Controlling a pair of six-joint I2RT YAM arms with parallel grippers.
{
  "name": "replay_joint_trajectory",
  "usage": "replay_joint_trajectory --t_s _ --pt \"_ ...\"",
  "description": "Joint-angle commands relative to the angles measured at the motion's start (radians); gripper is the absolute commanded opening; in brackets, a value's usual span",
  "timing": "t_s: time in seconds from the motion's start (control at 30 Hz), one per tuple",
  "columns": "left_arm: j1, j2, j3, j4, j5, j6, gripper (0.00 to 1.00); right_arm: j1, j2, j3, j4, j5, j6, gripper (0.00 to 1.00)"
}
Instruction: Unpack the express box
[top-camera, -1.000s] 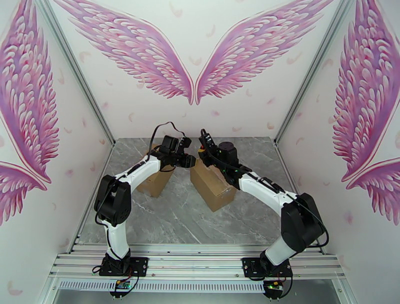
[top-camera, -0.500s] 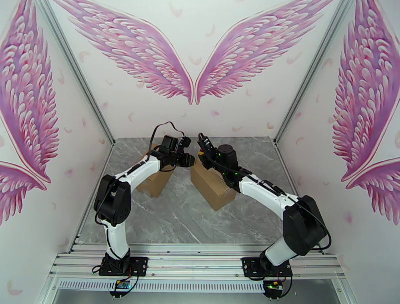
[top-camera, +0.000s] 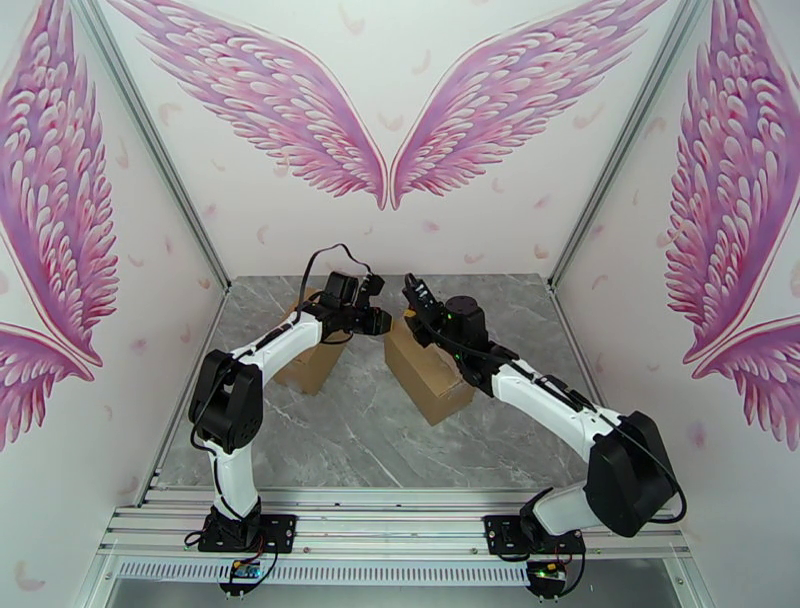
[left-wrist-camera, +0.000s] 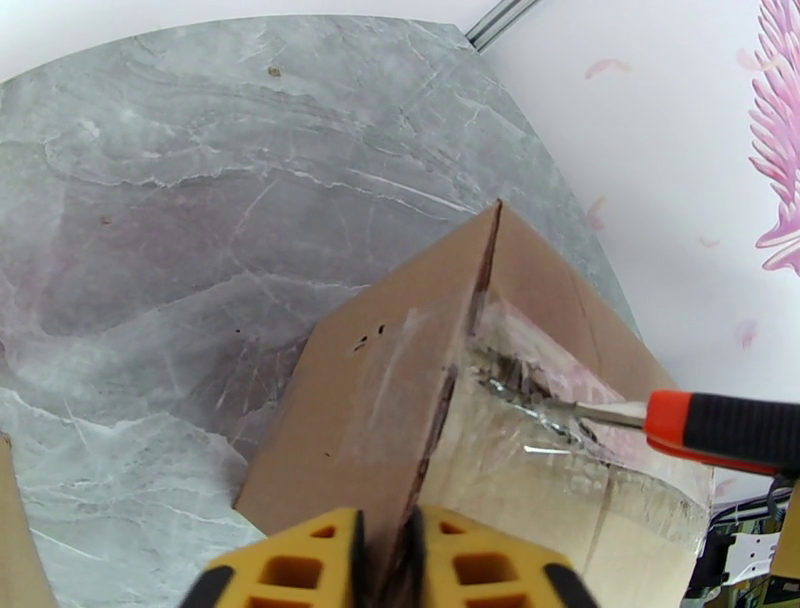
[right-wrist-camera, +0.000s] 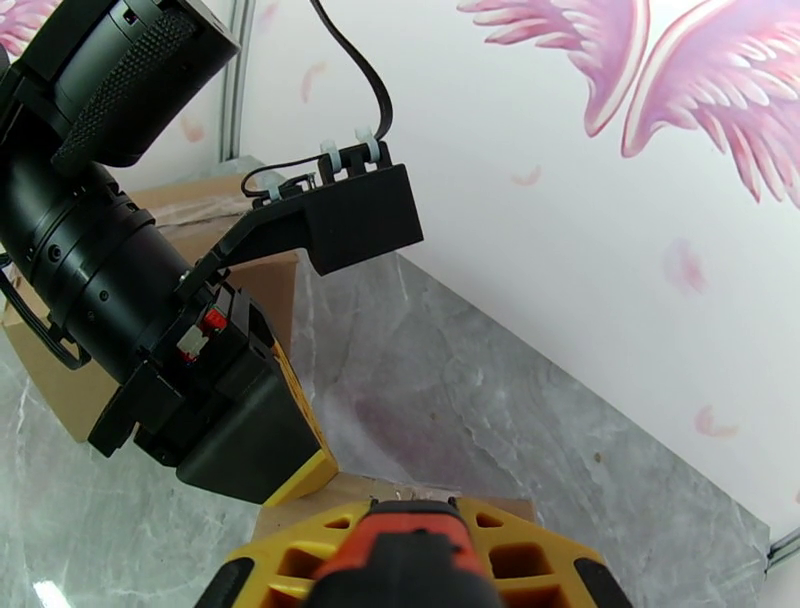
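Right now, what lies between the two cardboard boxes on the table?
Top view: bare grey marble table lies between the taped box and the other box; the left end effector reaches over that gap.

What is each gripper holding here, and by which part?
The right gripper holds the cutter by its orange-and-black handle, blade at the taped seam. The left gripper holds nothing; its fingers are at the side of the express box.

The top view looks down on the taped box from high on its near side. Both wrist views sit close above it and share its top.
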Motion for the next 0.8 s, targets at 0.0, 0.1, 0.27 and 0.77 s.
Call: replay_joint_trajectory --t_s 0.0,0.1,0.27,0.77 --pt "-0.008 0.021 0.026 -0.117 -0.028 0.045 0.35 0.005 -0.026 -0.025 -0.049 -0.002 0.003 0.05" --pt "-0.025 0.018 0.080 -0.127 0.009 0.075 0.45 0.005 -0.024 -0.025 -0.041 -0.006 0.007 0.05" --pt "-0.039 0.038 0.136 -0.097 0.076 0.082 0.55 0.003 -0.023 -0.029 -0.038 -0.011 0.010 0.05" --pt "-0.002 0.150 0.136 -0.107 0.043 0.049 0.36 0.001 -0.043 -0.035 -0.053 -0.010 0.008 0.04"
